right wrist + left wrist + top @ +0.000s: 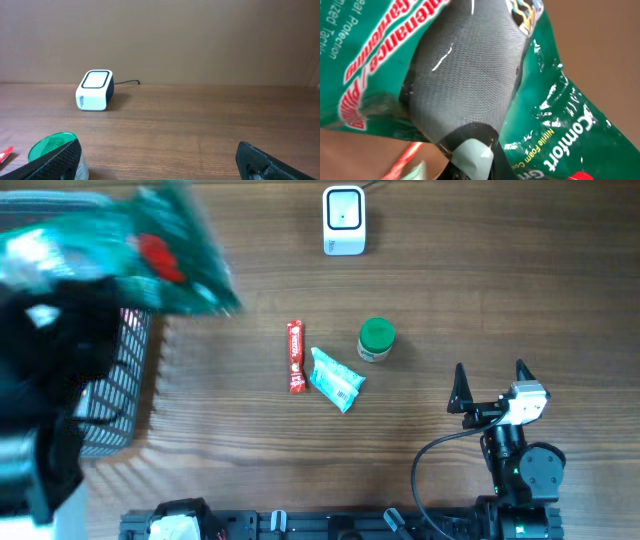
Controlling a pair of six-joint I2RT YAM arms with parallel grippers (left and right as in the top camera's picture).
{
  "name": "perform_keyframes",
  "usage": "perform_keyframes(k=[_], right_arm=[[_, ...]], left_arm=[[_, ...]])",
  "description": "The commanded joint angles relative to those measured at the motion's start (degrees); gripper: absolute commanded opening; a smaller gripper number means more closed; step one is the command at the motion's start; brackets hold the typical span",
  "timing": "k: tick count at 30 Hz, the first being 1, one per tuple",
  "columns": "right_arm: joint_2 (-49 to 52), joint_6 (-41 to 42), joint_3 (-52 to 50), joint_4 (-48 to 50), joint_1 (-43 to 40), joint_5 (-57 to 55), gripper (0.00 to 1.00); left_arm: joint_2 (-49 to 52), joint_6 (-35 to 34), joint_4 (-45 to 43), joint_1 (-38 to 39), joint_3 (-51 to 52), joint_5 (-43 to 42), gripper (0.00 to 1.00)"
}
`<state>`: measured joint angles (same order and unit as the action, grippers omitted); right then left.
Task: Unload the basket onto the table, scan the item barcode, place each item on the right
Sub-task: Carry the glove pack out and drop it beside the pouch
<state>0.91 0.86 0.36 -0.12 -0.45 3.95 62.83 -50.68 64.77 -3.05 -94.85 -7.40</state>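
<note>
The green glove package [570, 125] carries white print reading "Comfort", with smaller yellow "Nitrile Foam" beside it. Red lettering elsewhere on it shows "…ntenance / Gardening", cut off at the edges, and white "Protection" stands near the corner. Print on the red snack wrapper [296, 357] and the white scanner [344, 220] is too small to read.

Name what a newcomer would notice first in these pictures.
The big green glove packet comes first, blurred at the upper left, clamped in the left pincer. Next the white scanner at the far edge, then the right pincer standing open and empty at the lower right.
</note>
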Motion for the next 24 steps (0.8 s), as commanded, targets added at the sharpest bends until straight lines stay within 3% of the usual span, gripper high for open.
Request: perform_keyframes(k=[1,5,10,16,24], right_arm=[[-0.1,0.7,0.0,0.1,-0.3,-0.8,1.0],[-0.1,0.7,0.0,0.1,-0.3,-0.8,1.0],[-0.1,0.7,0.0,0.1,-0.3,-0.8,1.0],[-0.1,0.7,0.0,0.1,-0.3,-0.8,1.0],[-0.1,0.7,0.0,0.1,-0.3,-0.8,1.0]], left_arm=[[5.1,31.5,4.8,11.6,0.5,-1.0,0.04],[12.4,34.0,7.0,19.5,1.8,8.9,0.04],[20.2,34.0,6.3,20.9,6.1,15.7,0.04],[26.3,34.0,-4.2,21.1,18.9,15.2,0.04],[27.2,33.2,-21.7,22.4,37.9,14.3,0.04]])
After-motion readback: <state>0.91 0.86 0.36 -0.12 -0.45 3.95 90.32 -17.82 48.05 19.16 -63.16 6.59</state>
